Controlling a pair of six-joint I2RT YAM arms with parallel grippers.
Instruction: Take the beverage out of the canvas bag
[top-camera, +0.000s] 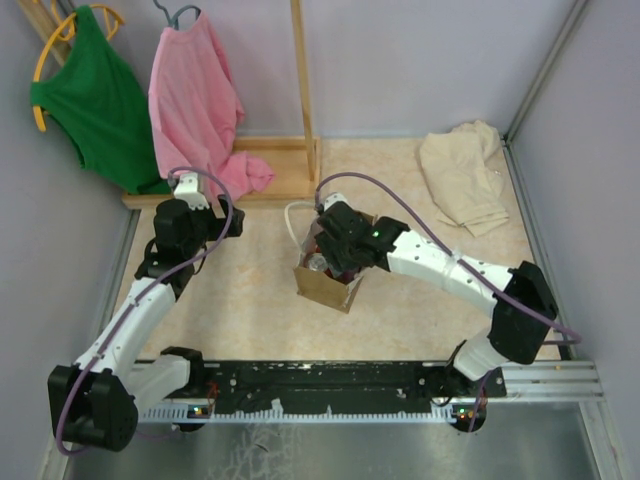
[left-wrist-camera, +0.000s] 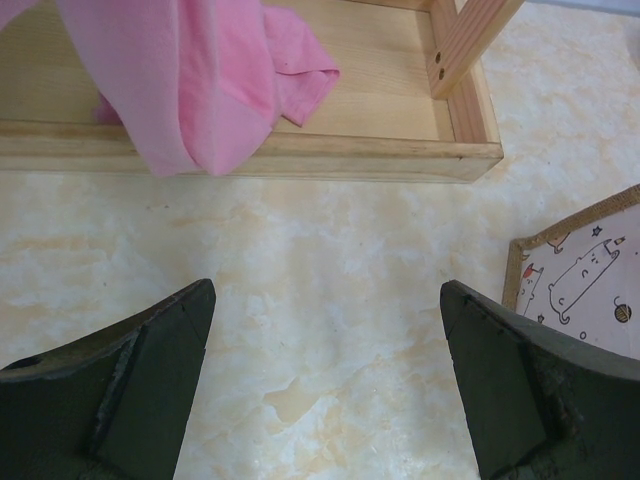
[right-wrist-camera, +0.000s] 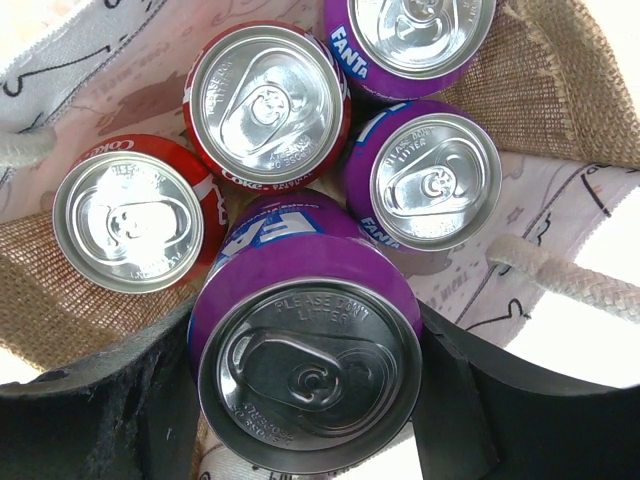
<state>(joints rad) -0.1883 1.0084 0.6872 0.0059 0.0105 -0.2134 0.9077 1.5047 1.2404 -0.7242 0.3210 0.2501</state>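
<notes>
Between the right jaws sits a purple Fanta can (right-wrist-camera: 310, 350), clamped at its sides by the two dark fingers (right-wrist-camera: 100, 420), its silver top nearer the lens than the rest. Whether it has left the bottom of the bag I cannot tell. Just beyond it, inside the canvas bag (right-wrist-camera: 540, 90), four more cans stand upright and packed close: two other Fanta cans (right-wrist-camera: 432, 180) ahead and to the right, and two red Coke cans (right-wrist-camera: 128, 222) ahead and to the left. White rope handles (right-wrist-camera: 570, 280) cross the bag's rim on either side of the jaws, and a cartoon-print lining (right-wrist-camera: 560, 200) shows inside the burlap walls. From above, the bag stands on the counter (top-camera: 250, 290) with the right arm (top-camera: 440, 262) bent down into its mouth. Off to that side the left jaws stand wide apart with nothing between them, above bare counter. Ahead of them lies a wooden rack base (left-wrist-camera: 300, 155) with a pink garment (left-wrist-camera: 200, 80) draped onto it, and a corner of the bag shows to their right
</notes>
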